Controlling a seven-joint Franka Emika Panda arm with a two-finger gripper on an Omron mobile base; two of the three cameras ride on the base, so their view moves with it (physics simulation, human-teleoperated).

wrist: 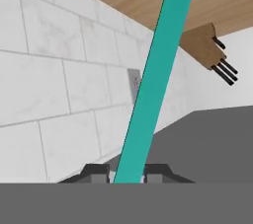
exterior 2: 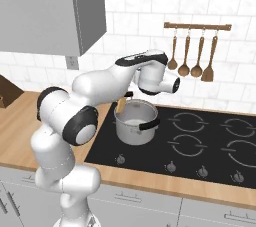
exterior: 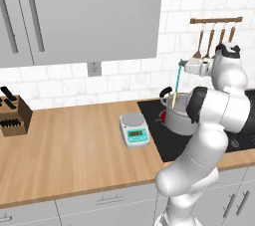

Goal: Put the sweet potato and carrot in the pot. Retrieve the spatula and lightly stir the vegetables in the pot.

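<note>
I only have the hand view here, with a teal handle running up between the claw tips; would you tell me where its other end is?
Observer: The spatula hangs nearly upright, its tan blade down inside the pot.
Operator: Thanks, and where does the pot stand?
Observer: On the black cooktop, at its near left burner.
Operator: Anything close beside it?
Observer: A kitchen scale sits on the wooden counter, left of the cooktop.

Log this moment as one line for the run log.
stage: stirring | gripper: shut on spatula | spatula blade: down in pot | pot: on cooktop
</note>
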